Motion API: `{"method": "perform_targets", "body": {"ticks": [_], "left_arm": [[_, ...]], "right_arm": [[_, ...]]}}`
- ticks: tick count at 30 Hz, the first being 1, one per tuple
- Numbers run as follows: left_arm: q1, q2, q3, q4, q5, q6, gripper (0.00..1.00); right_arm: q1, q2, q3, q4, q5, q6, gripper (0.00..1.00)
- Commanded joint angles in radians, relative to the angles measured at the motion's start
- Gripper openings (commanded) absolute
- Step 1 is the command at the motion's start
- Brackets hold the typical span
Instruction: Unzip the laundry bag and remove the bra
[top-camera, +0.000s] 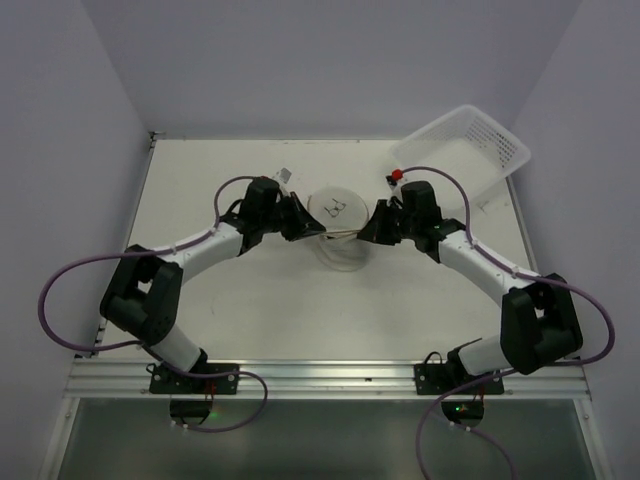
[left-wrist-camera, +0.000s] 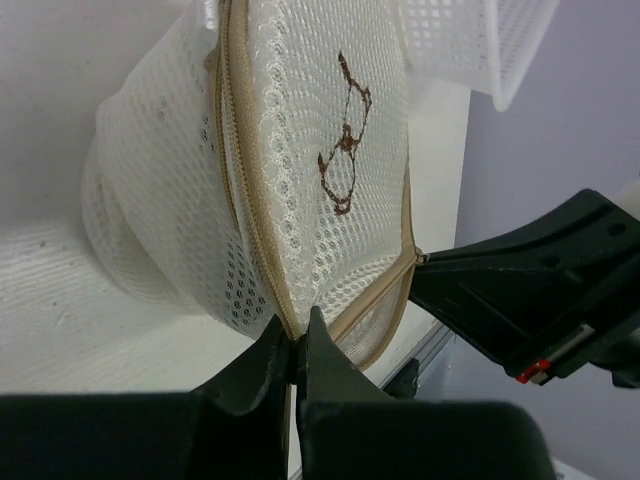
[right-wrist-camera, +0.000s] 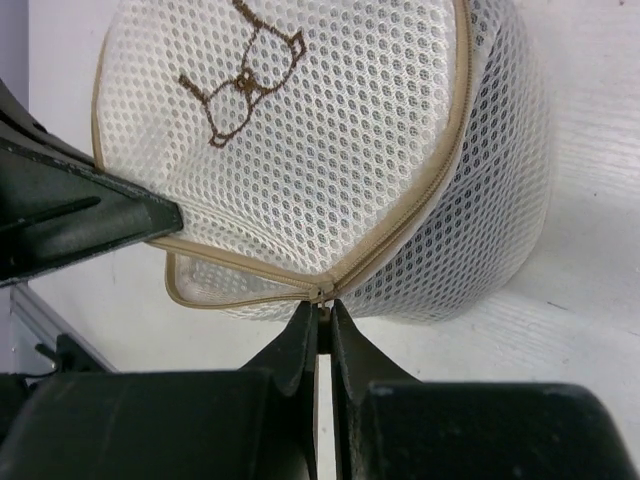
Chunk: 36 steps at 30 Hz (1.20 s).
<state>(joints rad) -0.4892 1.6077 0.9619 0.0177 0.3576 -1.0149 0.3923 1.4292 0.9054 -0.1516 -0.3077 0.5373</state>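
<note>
Slippage threatens: our left gripper (left-wrist-camera: 297, 338) clamps the bag (left-wrist-camera: 300, 150) rim, our right gripper (right-wrist-camera: 320, 312) the zipper pull (right-wrist-camera: 322, 291), mid-frame; pulling apart could free either thin pinch.

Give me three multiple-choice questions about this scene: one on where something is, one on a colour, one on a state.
1. Where is the basket?
A) near left
B) far right
C) between the arm bases

2. What colour is the bag's zipper rim?
A) tan
B) red
C) blue

3. The left gripper is:
A) wide open above the bag
B) shut on the zipper rim
C) holding the basket

Answers:
1 B, the top view shows it at the far right corner.
2 A, both wrist views show a tan band.
3 B, the left wrist view shows it pinching the rim.
</note>
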Motion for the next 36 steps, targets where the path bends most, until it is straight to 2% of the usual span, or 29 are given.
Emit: {"method": "perform_targets", "body": {"ticks": [1, 4, 7, 11, 13, 14, 16, 17, 19, 23, 24, 29, 36], "left_arm": [[0.101, -0.016, 0.015, -0.120, 0.021, 0.186, 0.00], [0.126, 0.030, 0.086, -0.148, 0.093, 0.275, 0.00], [0.126, 0.113, 0.239, -0.215, 0.132, 0.370, 0.00], [0.129, 0.254, 0.454, -0.284, 0.142, 0.415, 0.00], [0.132, 0.296, 0.566, -0.303, 0.129, 0.417, 0.09], [0.133, 0.334, 0.598, -0.333, 0.116, 0.412, 0.25], [0.136, 0.350, 0.655, -0.361, 0.115, 0.398, 0.41], [0.136, 0.341, 0.652, -0.361, 0.110, 0.382, 0.54], [0.136, 0.305, 0.588, -0.354, 0.087, 0.358, 0.61], [0.136, 0.137, 0.417, -0.303, -0.003, 0.290, 0.88], [0.136, 0.112, 0.385, -0.292, -0.003, 0.276, 0.91], [0.087, 0.038, 0.255, -0.227, 0.058, 0.210, 0.92], [0.009, 0.072, 0.241, -0.177, 0.067, 0.170, 0.89]], "right_arm": [[-0.092, -0.039, 0.003, -0.072, 0.099, -0.075, 0.00], [-0.089, -0.033, 0.006, -0.066, 0.035, -0.082, 0.00], [-0.061, -0.030, 0.012, -0.037, -0.059, -0.047, 0.00], [0.026, -0.013, 0.050, -0.017, -0.080, 0.004, 0.00], [0.086, 0.010, 0.087, -0.003, -0.073, 0.036, 0.00], [0.101, 0.019, 0.101, 0.004, -0.070, 0.049, 0.00], [0.134, 0.043, 0.130, 0.024, -0.059, 0.085, 0.00], [0.138, 0.049, 0.135, 0.040, -0.053, 0.096, 0.00], [0.141, 0.060, 0.144, 0.055, -0.036, 0.115, 0.00], [0.143, 0.086, 0.155, 0.064, -0.008, 0.101, 0.00], [0.143, 0.092, 0.159, 0.066, -0.011, 0.098, 0.00], [0.161, 0.120, 0.156, 0.078, -0.030, 0.079, 0.00], [0.187, 0.120, 0.130, 0.075, -0.016, 0.056, 0.00]]}}
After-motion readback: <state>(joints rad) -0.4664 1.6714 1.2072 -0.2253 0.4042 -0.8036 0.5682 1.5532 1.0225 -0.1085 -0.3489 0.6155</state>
